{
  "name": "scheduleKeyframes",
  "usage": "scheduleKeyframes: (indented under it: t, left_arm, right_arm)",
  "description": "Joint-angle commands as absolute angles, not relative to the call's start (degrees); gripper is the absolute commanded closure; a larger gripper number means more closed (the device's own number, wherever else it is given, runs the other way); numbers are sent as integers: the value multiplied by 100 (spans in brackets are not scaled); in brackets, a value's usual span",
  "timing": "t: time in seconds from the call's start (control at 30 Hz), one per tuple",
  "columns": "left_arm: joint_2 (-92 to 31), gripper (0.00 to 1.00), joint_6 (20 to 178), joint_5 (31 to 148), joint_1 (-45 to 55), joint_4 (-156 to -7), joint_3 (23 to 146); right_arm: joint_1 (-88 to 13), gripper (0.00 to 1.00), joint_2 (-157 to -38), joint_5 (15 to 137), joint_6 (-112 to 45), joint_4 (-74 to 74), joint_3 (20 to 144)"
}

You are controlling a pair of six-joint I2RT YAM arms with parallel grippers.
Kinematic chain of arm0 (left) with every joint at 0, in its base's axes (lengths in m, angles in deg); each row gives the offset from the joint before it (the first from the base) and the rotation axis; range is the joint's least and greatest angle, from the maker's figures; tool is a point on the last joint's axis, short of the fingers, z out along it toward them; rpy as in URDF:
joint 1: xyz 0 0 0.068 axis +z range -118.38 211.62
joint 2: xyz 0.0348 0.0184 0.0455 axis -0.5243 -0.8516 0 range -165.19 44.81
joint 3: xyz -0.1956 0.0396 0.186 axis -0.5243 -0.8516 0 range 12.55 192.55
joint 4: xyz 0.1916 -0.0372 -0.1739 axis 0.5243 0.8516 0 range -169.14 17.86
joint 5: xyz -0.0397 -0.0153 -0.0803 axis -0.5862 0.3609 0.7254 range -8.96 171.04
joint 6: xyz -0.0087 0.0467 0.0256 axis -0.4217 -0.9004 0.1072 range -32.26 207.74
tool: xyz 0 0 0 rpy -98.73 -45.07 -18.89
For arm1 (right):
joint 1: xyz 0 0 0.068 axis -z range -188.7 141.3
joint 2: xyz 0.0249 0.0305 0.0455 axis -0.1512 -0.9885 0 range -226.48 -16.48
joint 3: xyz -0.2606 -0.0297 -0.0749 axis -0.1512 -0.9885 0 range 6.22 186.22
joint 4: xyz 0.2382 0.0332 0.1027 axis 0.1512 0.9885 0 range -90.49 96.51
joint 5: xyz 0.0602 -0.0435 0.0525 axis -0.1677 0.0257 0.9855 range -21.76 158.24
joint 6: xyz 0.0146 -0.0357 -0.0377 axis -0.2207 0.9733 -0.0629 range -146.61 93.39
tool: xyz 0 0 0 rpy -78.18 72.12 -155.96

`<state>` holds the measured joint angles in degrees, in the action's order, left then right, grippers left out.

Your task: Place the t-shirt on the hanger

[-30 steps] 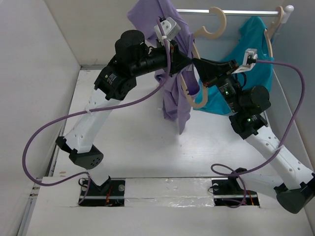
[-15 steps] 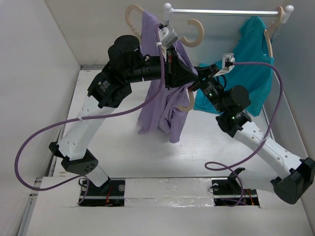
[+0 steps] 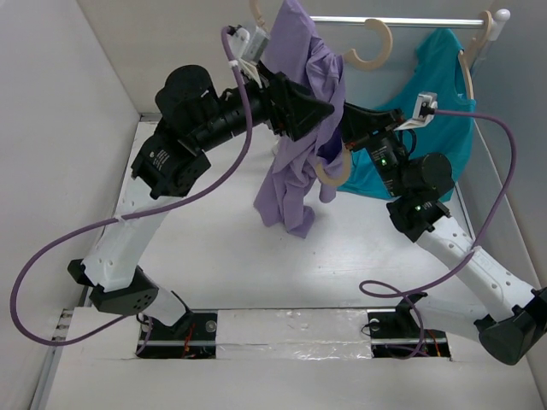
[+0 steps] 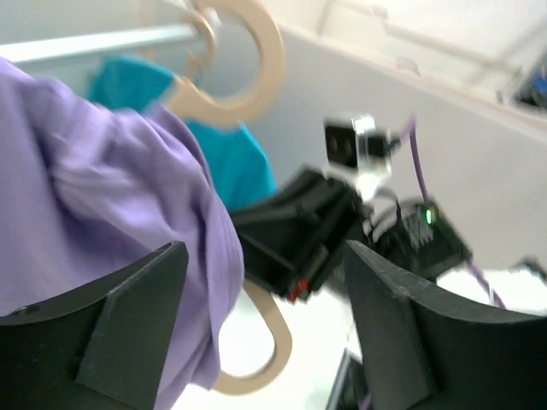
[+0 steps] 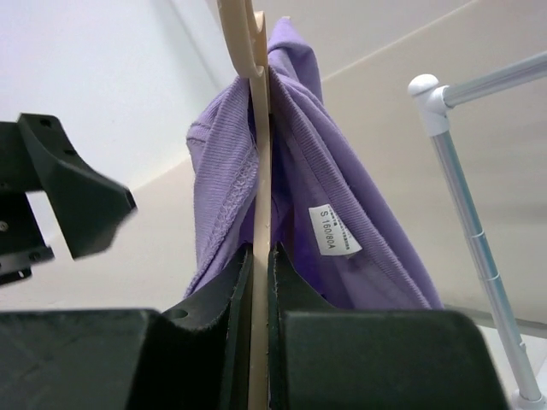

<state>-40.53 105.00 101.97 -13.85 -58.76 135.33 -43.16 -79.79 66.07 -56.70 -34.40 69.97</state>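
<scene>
The lavender t-shirt (image 3: 299,120) hangs bunched over the pale wooden hanger (image 3: 332,177), whose curved lower end sticks out under the cloth. The hanger's hook (image 3: 376,43) is up by the rail. My right gripper (image 3: 349,115) is shut on the hanger's thin arm (image 5: 259,213), with the t-shirt (image 5: 333,162) and its size label draped on both sides. My left gripper (image 3: 320,111) stands open beside the cloth. In the left wrist view the t-shirt (image 4: 102,188) brushes the left finger (image 4: 128,325), and the hanger's end (image 4: 278,342) shows in the gap of the gripper (image 4: 265,256).
A metal rail (image 3: 410,21) runs along the back wall. A teal t-shirt (image 3: 436,102) hangs from it on another hanger at the right. White walls close the left side and the back. The rail's post (image 5: 466,196) stands right of the held hanger.
My left gripper has opened and let go of the t-shirt. The left arm has drawn back to the left. The hanger and t-shirt have swung right and up toward the rail.
</scene>
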Motion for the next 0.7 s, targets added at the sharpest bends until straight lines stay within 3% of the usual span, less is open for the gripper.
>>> scheduleKeyframes:
  t: [0.0, 0.03, 0.07, 0.2, 0.33, 0.5, 0.67]
  left_arm:
    - [-3948, 31, 10961, 9424, -1329, -6761, 13753]
    - [-3965, 45, 11085, 8987, -1329, -6850, 13753]
    - [-4000, 51, 11190, 8817, -1268, -6929, 13745]
    - [-4483, 63, 11727, 8702, -1022, -6807, 14331]
    - [-4818, 50, 12017, 8561, -960, -6692, 14474]
    - [-4924, 45, 12360, 8368, -837, -6464, 14535]
    - [-5020, 32, 12544, 8279, -653, -6226, 14544]
  right_arm:
    - [-4262, 100, -7810, 6507, -5764, -4075, 7109]
    - [-4262, 100, -7801, 6569, -5764, -4040, 7109]
    - [-4262, 100, -7809, 6595, -5738, -3952, 7144]
    - [-4262, 100, -7783, 6604, -5702, -3767, 7161]
    - [-4262, 100, -7722, 6560, -5614, -3600, 7214]
    - [-4262, 100, -7695, 6517, -5544, -3459, 7293]
    - [-4386, 100, -7774, 6552, -5456, -3319, 7442]
